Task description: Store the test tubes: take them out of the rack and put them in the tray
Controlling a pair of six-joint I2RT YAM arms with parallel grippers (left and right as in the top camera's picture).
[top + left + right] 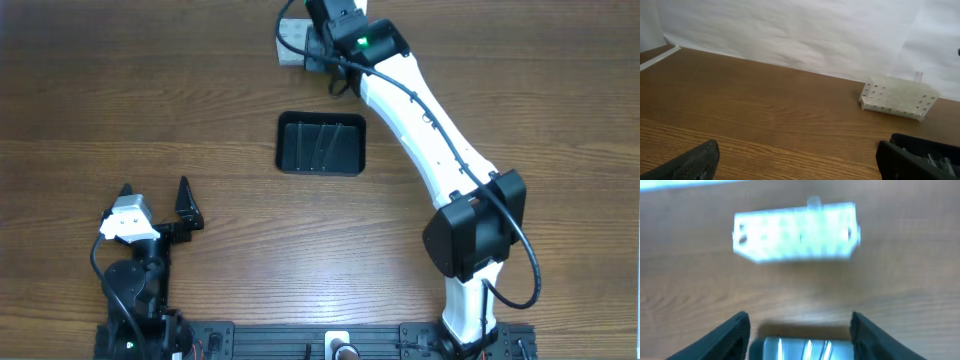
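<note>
The black tray sits in the middle of the table with several clear tubes lying in it side by side. Beyond it, toward the far edge, stands the white rack — a single tube stands upright in a hole near one edge. The right gripper hangs just short of the rack, jaws wide, holding nothing. The left gripper is at the near left, well apart from both containers — jaws wide and empty too.
</note>
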